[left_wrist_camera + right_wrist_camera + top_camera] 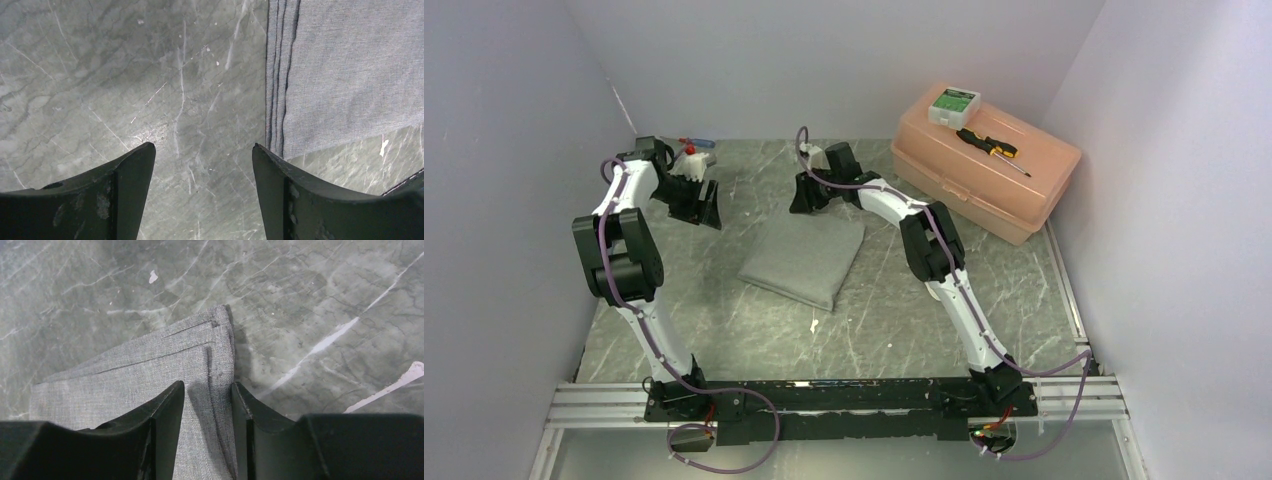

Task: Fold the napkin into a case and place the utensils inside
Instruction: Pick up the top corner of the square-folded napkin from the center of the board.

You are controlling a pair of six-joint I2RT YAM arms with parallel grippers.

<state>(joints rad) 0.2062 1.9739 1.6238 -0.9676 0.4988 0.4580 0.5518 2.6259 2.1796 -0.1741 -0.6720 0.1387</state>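
The grey napkin [804, 258] lies folded into a thick rectangle at the middle of the table. My right gripper [807, 198] is at its far corner. In the right wrist view its jaws [207, 384] stand narrowly open astride the napkin's [150, 365] layered edge, and the cloth lies flat between them. My left gripper [699, 210] hangs to the left of the napkin. It is wide open [202, 146] over bare table, with the napkin's stacked edge [350, 65] just right of its right finger. I cannot make out the utensils in any view.
A pink toolbox [984, 170] stands at the back right, carrying a white box [954, 103] and a black-and-yellow screwdriver [992, 147]. A red-and-blue screwdriver [696, 146] lies behind the left arm. A white scrap [814, 325] is in front of the napkin. Walls close three sides.
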